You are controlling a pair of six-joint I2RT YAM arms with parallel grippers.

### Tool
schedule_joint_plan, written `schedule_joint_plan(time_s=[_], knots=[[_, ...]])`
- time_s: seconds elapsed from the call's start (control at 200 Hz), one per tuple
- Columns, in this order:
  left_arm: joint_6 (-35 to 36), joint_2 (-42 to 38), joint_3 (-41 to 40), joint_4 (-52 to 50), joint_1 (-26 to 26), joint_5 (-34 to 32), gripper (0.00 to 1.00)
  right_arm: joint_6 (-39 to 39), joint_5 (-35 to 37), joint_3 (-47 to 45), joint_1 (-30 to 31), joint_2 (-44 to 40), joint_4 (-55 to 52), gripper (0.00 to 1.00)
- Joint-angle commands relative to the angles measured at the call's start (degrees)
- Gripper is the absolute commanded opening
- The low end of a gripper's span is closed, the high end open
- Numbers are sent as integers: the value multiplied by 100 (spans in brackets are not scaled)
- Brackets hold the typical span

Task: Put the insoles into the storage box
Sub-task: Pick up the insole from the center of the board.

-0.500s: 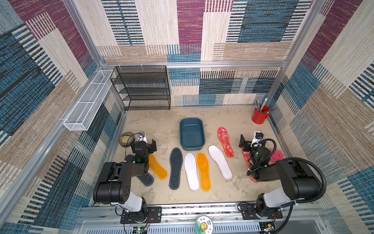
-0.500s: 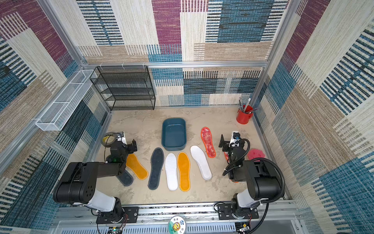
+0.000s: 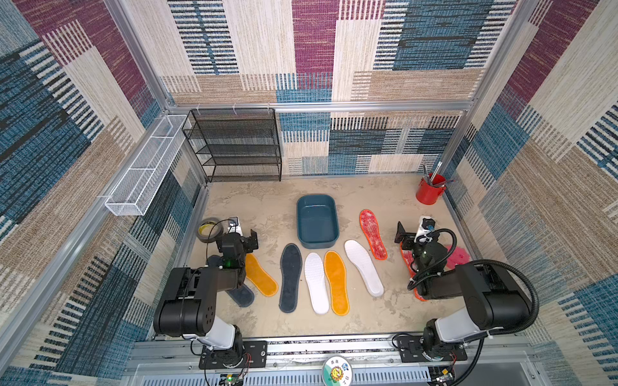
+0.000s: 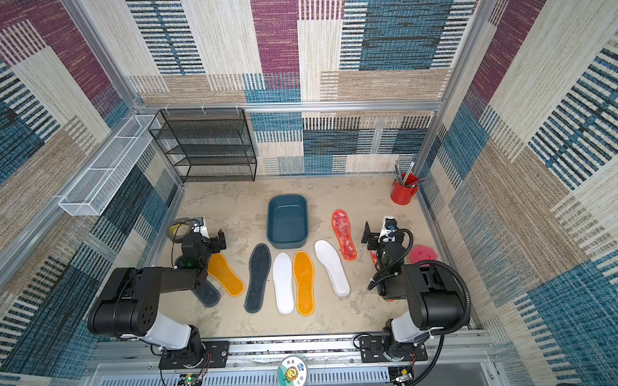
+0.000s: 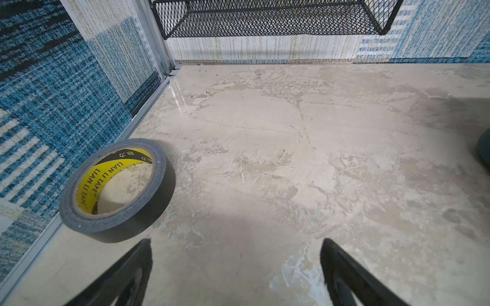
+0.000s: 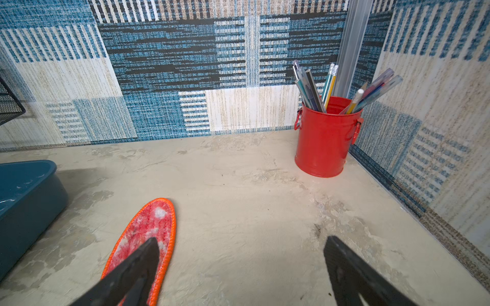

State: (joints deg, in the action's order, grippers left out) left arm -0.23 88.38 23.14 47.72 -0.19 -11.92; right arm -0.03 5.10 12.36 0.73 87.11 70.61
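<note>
The empty teal storage box (image 3: 316,198) stands mid-floor. In front of it lie several insoles: a red-white mottled one (image 3: 373,239), two white (image 3: 364,272) (image 3: 316,282), two orange-yellow (image 3: 337,282) (image 3: 261,274) and a dark grey one (image 3: 290,277). Another dark grey insole (image 3: 241,295) lies partly under my left arm, and a second mottled one (image 3: 405,259) partly under my right. My left gripper (image 5: 236,241) is open over bare floor beside the tape. My right gripper (image 6: 241,238) is open and empty, one finger (image 6: 138,262) above the mottled insole (image 6: 148,233).
A grey tape roll (image 5: 114,188) lies by the left wall. A red cup of pens (image 6: 324,137) stands in the back right corner. A pink-red round object (image 3: 459,255) lies by the right wall. At the back left are a black mesh rack (image 3: 234,147) and a white wire basket (image 3: 143,167).
</note>
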Motion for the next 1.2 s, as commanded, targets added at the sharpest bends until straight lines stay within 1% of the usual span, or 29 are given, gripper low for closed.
schedule_joint_plan(time_s=[0.0,0.471,0.556,0.591,0.621,0.671,0.696,0.721,0.736,0.791,0.821,0.866,0.901,0.922,0.937,0.972,1.007,1.042,1.067,1.092,1.117,1.157,1.177,1.197], knots=[[-128,4,34,97,10,49,100,-23,60,36,6,2,155,98],[-126,-14,2,149,9,50,100,-23,52,12,6,-15,202,98],[-135,-59,-160,421,1,24,99,-99,-70,-45,6,-185,173,98],[-163,-132,-306,631,1,-83,98,-104,-75,-39,6,-404,-46,98],[-198,-259,-446,765,-14,-196,98,-40,23,40,6,-654,-476,98],[-216,-504,-677,816,-20,-114,96,72,121,302,6,-1077,-1305,98],[-144,-554,-774,1071,-50,-105,95,65,53,415,6,-1267,-1616,98],[-35,-580,-872,1364,-122,-234,94,57,-4,520,10,-1445,-1876,98],[-14,-659,-900,1357,-166,-361,94,76,-21,582,14,-1538,-2019,98],[-94,-1179,-757,619,-274,-783,94,296,109,846,32,-1864,-2553,98],[-216,-1546,-561,-85,-306,-991,93,496,164,1049,32,-1987,-2922,98],[-660,-2072,-168,-1458,-320,-1241,94,787,11,1374,37,-2125,-3374,98],[-982,-2384,79,-2085,-318,-1319,98,1015,-216,1549,32,-2193,-3494,98],[-1116,-2498,149,-2173,-316,-1286,100,1243,-260,1597,32,-2229,-3485,98],[-1195,-2575,168,-2152,-315,-1239,100,1508,-210,1621,32,-2257,-3511,98],[-1413,-2705,100,-1879,-319,-1093,100,2196,102,1669,26,-2325,-3743,98],[-1671,-2790,-42,-1497,-322,-995,100,2582,422,1699,15,-2393,-3874,98],[-1965,-2847,-259,-782,-319,-899,100,2682,534,1670,-7,-2434,-3832,98],[-2062,-2892,-412,-389,-320,-754,99,2589,497,1669,-12,-2436,-3771,98],[-2132,-2952,-552,-94,-316,-600,100,2490,395,1732,-12,-2406,-3822,98],[-2210,-3007,-627,68,-318,-481,99,2425,293,1929,-5,-2304,-4118,98],[-2337,-3131,-561,-188,-307,-303,99,2338,178,2287,1,-2102,-4645,98],[-2395,-3227,-400,-626,-299,-182,99,2279,137,2466,18,-1991,-4897,98],[-2453,-3329,-161,-1310,-298,-69,99,2221,117,2623,43,-1875,-5127,98]])
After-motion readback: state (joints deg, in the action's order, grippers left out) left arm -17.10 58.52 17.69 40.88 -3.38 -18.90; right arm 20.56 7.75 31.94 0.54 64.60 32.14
